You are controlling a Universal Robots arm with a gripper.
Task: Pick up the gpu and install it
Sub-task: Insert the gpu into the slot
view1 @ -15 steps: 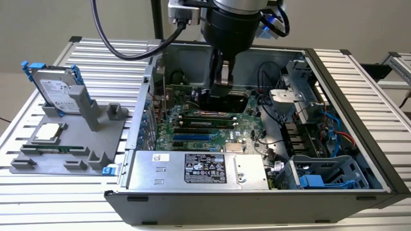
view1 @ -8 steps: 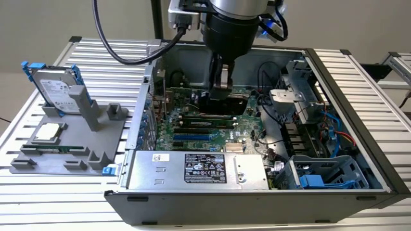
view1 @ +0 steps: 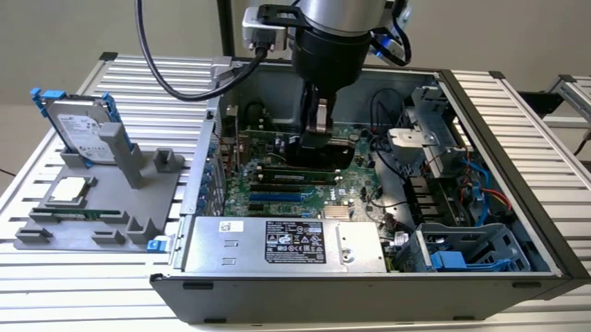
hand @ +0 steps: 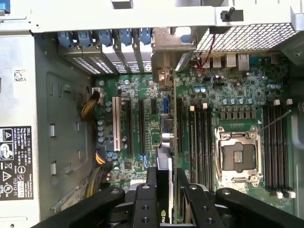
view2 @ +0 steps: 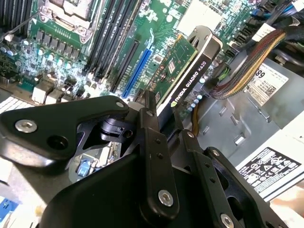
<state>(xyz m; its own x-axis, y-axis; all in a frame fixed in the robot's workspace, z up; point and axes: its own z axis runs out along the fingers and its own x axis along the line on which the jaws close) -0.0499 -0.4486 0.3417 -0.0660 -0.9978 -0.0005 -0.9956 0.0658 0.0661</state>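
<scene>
The tool pinches the gpu edge-on above the motherboard slots. Any tilt could miss the slot beneath, jamming its contacts.

Single arm reaching straight down into the open computer case, wrist vertical, gripper low over the case's motherboard, black fingers closed on the gpu held edge-on
</scene>
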